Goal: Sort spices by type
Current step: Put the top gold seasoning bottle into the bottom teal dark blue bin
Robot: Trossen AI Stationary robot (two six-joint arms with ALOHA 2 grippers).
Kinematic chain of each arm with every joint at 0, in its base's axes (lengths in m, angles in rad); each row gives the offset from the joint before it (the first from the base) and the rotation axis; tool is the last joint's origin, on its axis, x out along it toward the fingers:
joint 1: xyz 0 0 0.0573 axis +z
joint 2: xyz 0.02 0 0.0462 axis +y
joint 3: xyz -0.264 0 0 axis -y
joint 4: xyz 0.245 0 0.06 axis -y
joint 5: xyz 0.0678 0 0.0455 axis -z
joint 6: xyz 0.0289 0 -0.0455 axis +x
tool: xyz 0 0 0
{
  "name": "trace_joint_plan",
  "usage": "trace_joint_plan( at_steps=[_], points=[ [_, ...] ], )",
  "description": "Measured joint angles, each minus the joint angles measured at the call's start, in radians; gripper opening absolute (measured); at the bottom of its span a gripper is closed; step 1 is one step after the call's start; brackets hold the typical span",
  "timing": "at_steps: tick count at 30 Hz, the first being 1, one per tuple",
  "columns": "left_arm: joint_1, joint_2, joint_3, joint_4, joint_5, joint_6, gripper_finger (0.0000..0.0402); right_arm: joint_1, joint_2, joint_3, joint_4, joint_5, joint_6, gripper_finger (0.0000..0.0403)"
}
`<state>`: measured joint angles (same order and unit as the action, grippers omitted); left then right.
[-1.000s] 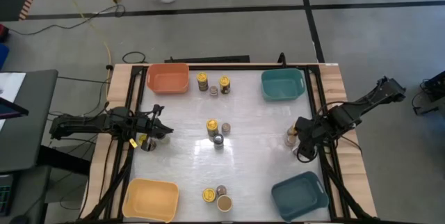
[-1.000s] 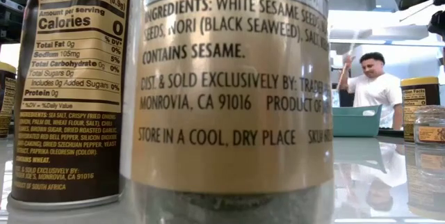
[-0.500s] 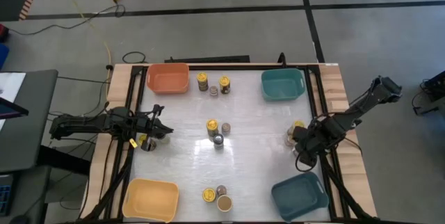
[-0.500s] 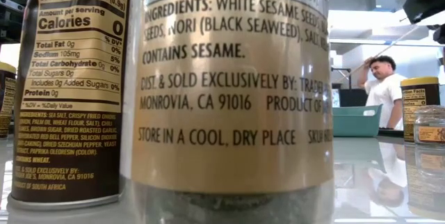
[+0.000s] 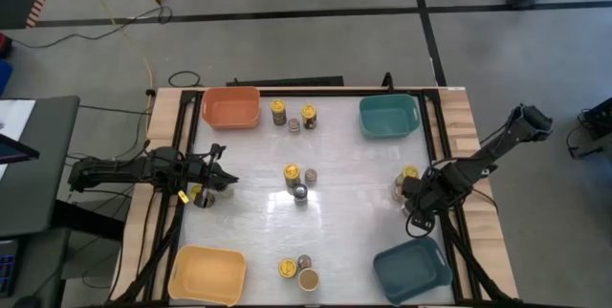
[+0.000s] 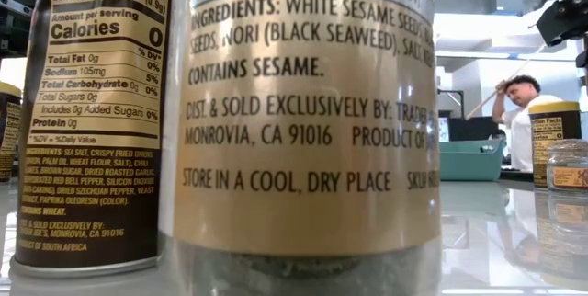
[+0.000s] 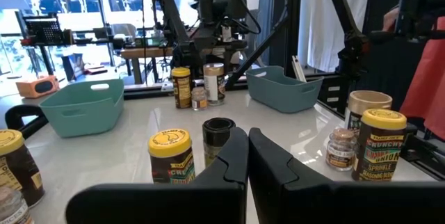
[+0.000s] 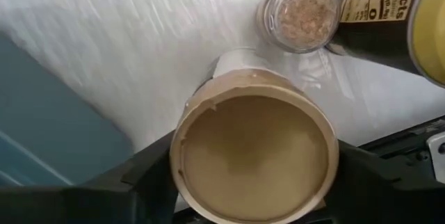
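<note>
Right end effector (image 8: 254,175) fingertips around tan-lidded jar (image 8: 254,151)

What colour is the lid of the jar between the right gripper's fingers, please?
Tan, seen best in the right wrist view: the jar's lid fills the space between the fingers.

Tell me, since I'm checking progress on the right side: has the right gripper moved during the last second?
Yes. In the high view the right gripper has shifted slightly toward the near teal bin, closing around the tan-lidded jar.
</note>
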<state>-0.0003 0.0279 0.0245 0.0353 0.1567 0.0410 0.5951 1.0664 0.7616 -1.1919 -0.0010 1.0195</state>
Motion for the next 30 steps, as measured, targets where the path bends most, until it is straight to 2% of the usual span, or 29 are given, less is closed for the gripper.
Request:
trace_joint_plan(
  at_steps=[8, 17, 24, 30],
  points=[
    [0.0, 0.0, 0.0, 0.0, 0.0, 0.0, 0.0, -0.001, 0.001, 0.028, -0.032, 0.001, 0.041, 0.0291],
    [0.0, 0.0, 0.0, 0.0, 0.0, 0.0, 0.0, 0.046, -0.001, 0.225, -0.161, 0.02, 0.141, 0.0291],
    [0.0, 0.0, 0.0, 0.0, 0.0, 0.0, 0.0, 0.178, 0.014, 0.38, -0.197, 0.021, 0.354, 0.0291],
    [0.0, 0.0, 0.0, 0.0, 0.0, 0.0, 0.0, 0.344, 0.1, 0.478, -0.193, 0.03, 0.577, 0.0291]
  ],
)
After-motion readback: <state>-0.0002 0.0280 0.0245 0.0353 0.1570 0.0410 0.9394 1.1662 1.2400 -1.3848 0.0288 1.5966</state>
